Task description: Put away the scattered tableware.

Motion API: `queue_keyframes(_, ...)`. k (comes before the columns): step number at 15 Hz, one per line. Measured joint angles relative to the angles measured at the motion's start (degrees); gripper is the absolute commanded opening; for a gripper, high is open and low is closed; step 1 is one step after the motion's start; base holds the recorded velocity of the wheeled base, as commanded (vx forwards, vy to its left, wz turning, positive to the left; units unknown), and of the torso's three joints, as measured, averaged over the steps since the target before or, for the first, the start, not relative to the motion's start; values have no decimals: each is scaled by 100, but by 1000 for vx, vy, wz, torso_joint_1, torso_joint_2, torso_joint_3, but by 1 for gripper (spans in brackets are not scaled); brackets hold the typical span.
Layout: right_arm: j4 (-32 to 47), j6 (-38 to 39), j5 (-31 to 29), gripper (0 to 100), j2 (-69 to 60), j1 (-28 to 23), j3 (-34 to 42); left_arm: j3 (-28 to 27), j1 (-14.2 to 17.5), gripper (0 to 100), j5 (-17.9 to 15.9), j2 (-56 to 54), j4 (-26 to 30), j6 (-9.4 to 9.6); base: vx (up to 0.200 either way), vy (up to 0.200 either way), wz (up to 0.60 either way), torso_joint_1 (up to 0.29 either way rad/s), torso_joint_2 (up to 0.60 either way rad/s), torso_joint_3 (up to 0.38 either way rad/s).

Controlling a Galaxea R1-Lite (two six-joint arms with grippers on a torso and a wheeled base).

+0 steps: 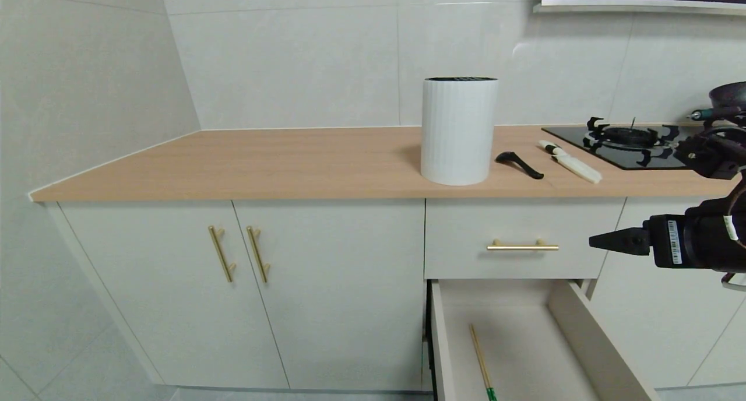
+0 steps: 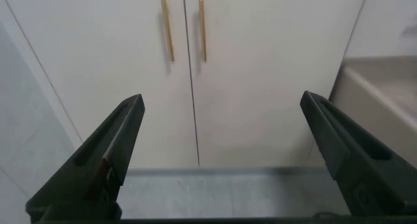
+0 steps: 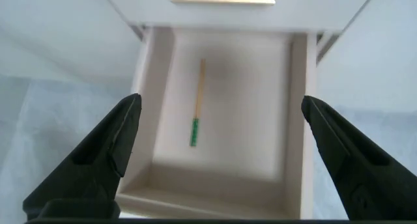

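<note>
**A:** Biggest first?
**B:** Tabletop [image 1: 291, 162], open drawer [image 1: 588, 343] beneath, upright white holder [image 1: 458, 133].
**A:** Smaller?
**B:** Pale knife [image 1: 570, 161] and black utensil [image 1: 518, 164] just beside the holder; chopsticks [image 3: 197, 103] in the drawer. Right tool [image 3: 219, 101] above the drawer, spread; left tool [image 2: 221, 99] spread, facing cupboard doors [image 2: 260, 87].

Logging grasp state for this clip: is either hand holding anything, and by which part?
Nothing is held. The left hand and right hand are both open and empty; the chopsticks lie in the open drawer.

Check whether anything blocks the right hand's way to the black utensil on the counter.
Nothing visible does. The right hand sits below the counter edge, open; the black utensil lies between the white holder and the knife.
</note>
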State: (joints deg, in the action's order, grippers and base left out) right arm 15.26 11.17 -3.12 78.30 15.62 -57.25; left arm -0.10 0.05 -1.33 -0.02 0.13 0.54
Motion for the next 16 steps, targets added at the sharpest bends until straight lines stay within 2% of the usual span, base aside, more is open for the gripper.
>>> queue_keyframes(8, 4, -156, -13, 100, -7, 95, 83, 0, 2, 100, 0, 0, 5, 0, 0, 0, 0, 191, -472, -283)
queue_keyframes(11, -87, -162, -18, 100, 17, 98, 88, 0, 2, 100, 0, 0, 5, 0, 0, 0, 0, 84, -199, -111)
queue_keyframes(14, -758, -301, -35, 100, 210, 48, 72, 0, 2, 100, 0, 0, 5, 0, 0, 0, 0, 9, -24, -12)
queue_keyframes(16, -1403, -471, 45, 100, 560, -173, -46, 0, 2, 100, 0, 0, 5, 0, 0, 0, 0, 0, 0, 0)
